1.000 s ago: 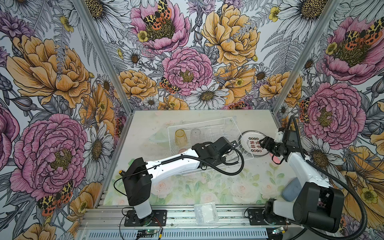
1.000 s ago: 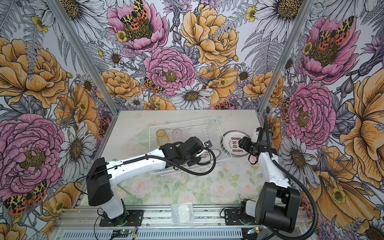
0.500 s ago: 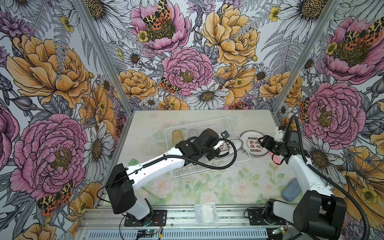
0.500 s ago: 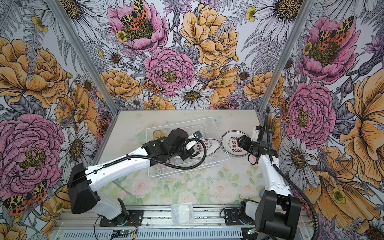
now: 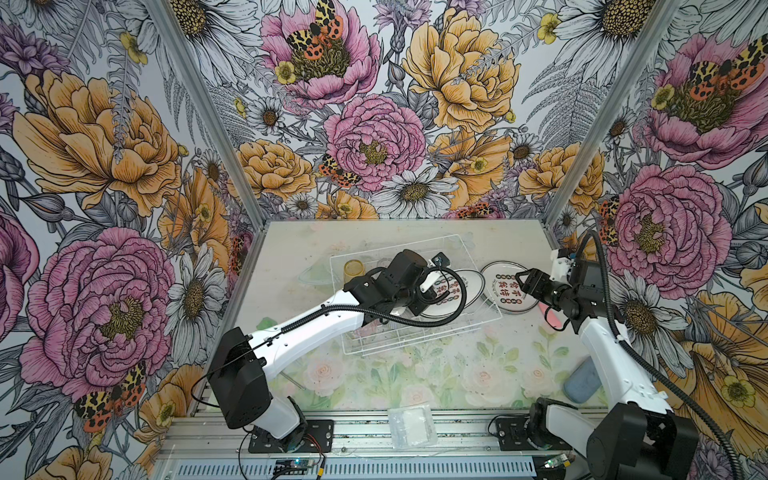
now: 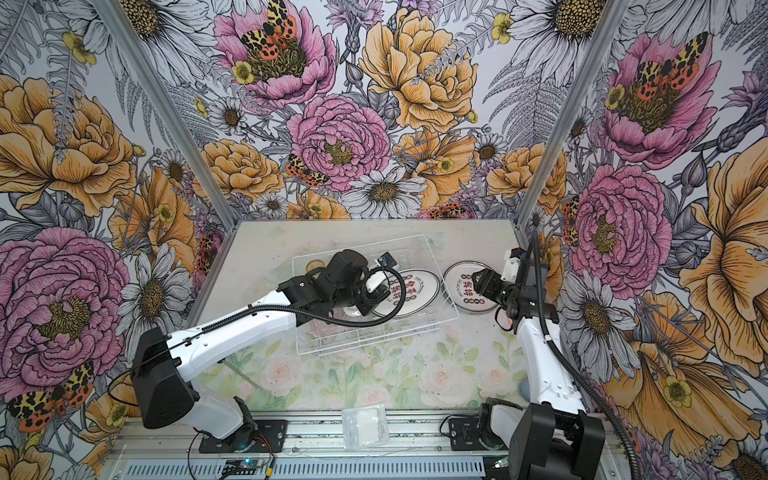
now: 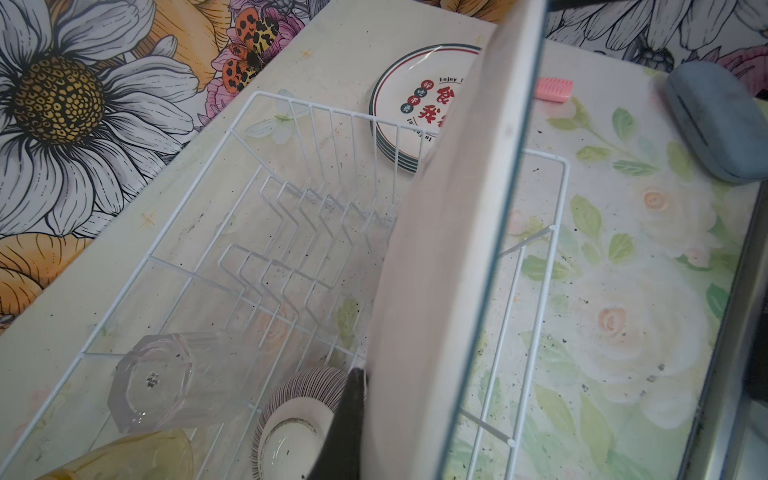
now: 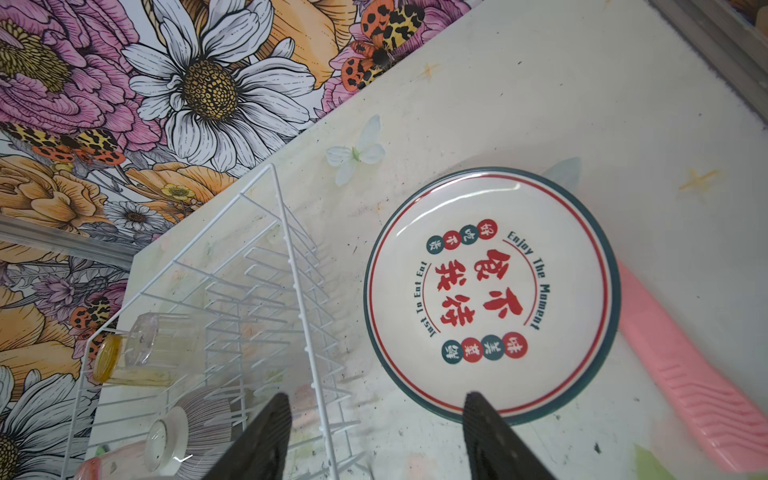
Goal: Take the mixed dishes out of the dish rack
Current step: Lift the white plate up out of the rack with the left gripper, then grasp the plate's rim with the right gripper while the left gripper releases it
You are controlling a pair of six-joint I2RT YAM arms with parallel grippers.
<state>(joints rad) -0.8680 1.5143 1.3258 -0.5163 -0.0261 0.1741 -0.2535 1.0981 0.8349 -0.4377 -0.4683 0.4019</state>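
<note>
My left gripper (image 5: 430,287) (image 7: 365,386) is shut on the rim of a white dark-rimmed plate (image 5: 451,291) (image 7: 449,249), which it holds tilted above the dish rack (image 5: 415,345) (image 7: 257,97). In the rack lie a yellow tumbler (image 5: 353,270) (image 7: 124,457), a clear tumbler (image 7: 158,382) and the ribbed bowl (image 7: 291,415), foot up. A pink tumbler (image 8: 104,465) shows at the rack's near end. Right of the rack, a stack of plates (image 5: 509,291) (image 8: 490,291) lies on the table. My right gripper (image 5: 525,282) (image 8: 378,399) hangs open over the stack's edge, holding nothing.
A pink ribbed handle (image 8: 685,374) (image 5: 550,318) lies beside the plate stack. A blue-grey case (image 5: 582,380) (image 7: 715,124) sits near the right arm's base. A white packet (image 5: 411,426) rests on the front rail. Flowered walls close in three sides.
My left gripper has risen a little with the plate, whose printed face now shows above the rack. The right gripper has hardly moved.
</note>
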